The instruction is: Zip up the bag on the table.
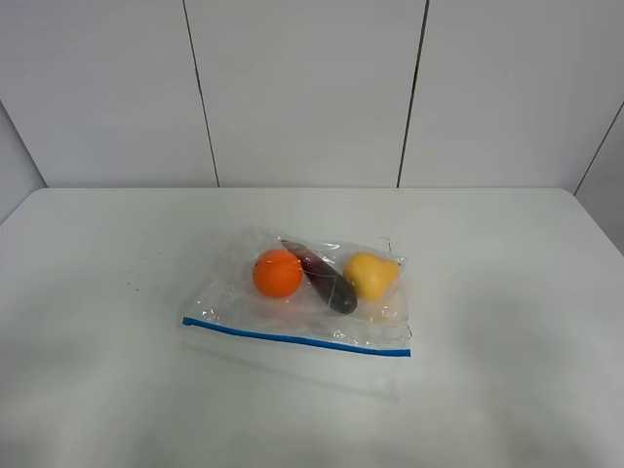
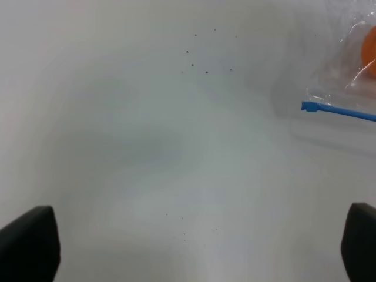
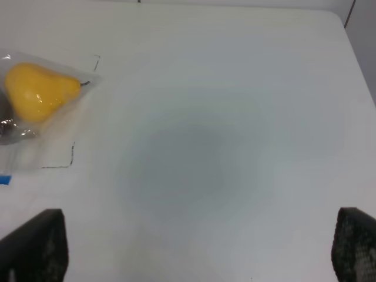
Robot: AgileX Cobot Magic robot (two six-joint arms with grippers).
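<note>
Both grippers, left (image 2: 200,247) and right (image 3: 200,247), show only spread fingertips at frame corners, holding nothing. Beyond them on the table (image 1: 97,390), the bag (image 1: 302,312) lies flat, fruit inside.

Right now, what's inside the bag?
The bag holds an orange, an eggplant and a yellow pear. The eggplant's middle hides nothing obvious; beneath them isn't visible.

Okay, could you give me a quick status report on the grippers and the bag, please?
Both grippers open, empty, off the bag. Bag flat on table, blue zipper strip on its near edge, untouched. Nothing in the way.
</note>
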